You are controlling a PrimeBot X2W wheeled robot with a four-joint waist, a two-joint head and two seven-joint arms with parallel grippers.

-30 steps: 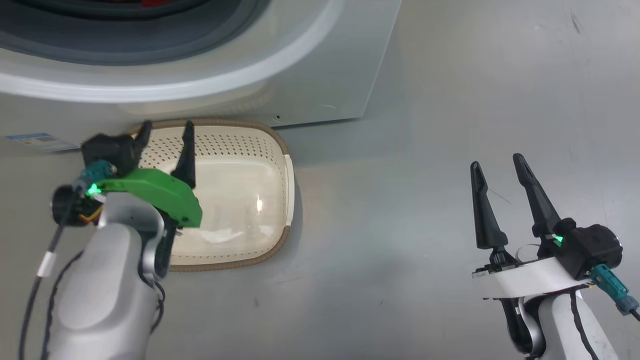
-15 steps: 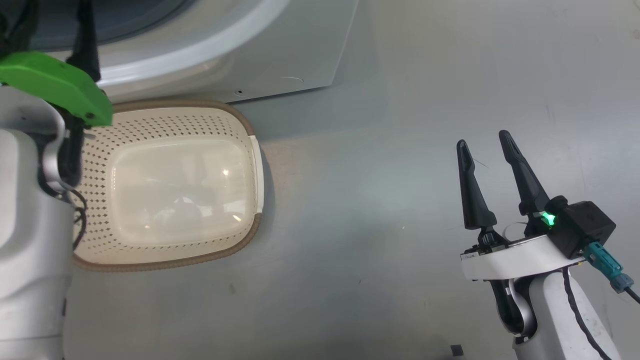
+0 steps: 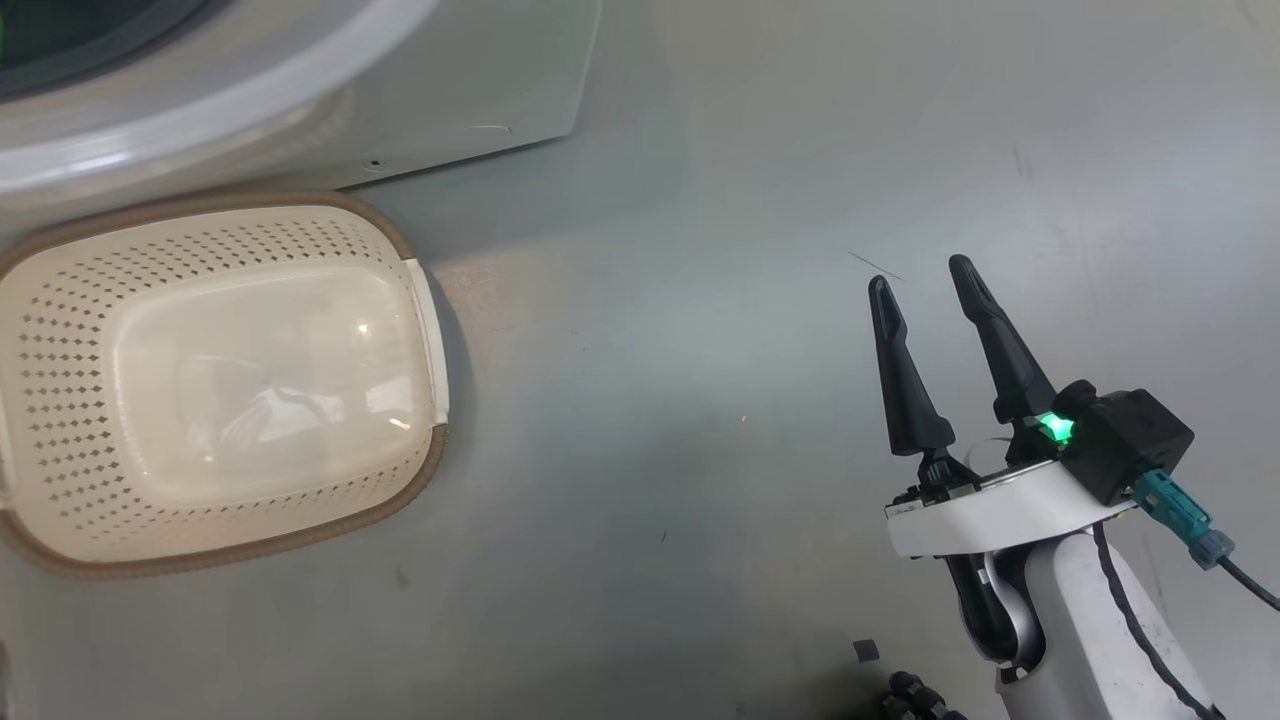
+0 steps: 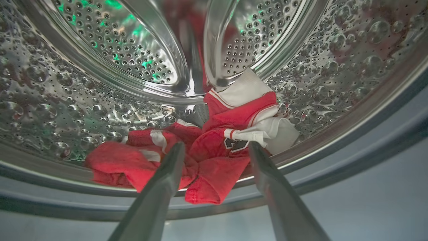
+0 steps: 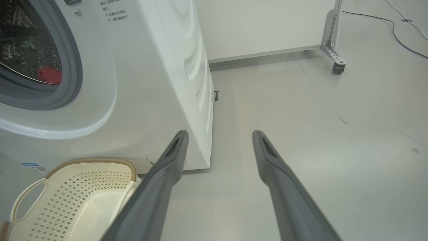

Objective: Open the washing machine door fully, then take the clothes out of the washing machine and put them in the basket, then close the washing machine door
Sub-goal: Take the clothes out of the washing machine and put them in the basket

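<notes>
The red garment (image 4: 214, 167), striped and trimmed in white, lies crumpled at the bottom of the perforated steel drum (image 4: 67, 100) of the washing machine (image 5: 150, 67), with one fold hanging over the drum's front lip towards the grey rubber ring (image 4: 367, 174). The left end effector (image 4: 215, 144) points into the drum with its two dark fingers spread wide, and the heap of cloth sits in the gap between the tips. Whether either tip touches the fabric cannot be told from the left wrist view.

In the right wrist view, a small patch of red shows low in the drum through the machine's round opening. The cream perforated basket (image 3: 60, 350) with its brown woven-look rim stands on the grey floor (image 3: 650, 300) just in front of the machine's base, below the opening. Its glossy bottom catches the light. A small blue label (image 5: 33, 165) sits on the machine's front near the basket.

The right end effector (image 3: 921, 274) hangs above bare floor, well to the right of the basket. Its fingers are spread apart and grip nothing. Beyond it, a metal leg on a castor (image 5: 336, 63) stands by a pale wall.
</notes>
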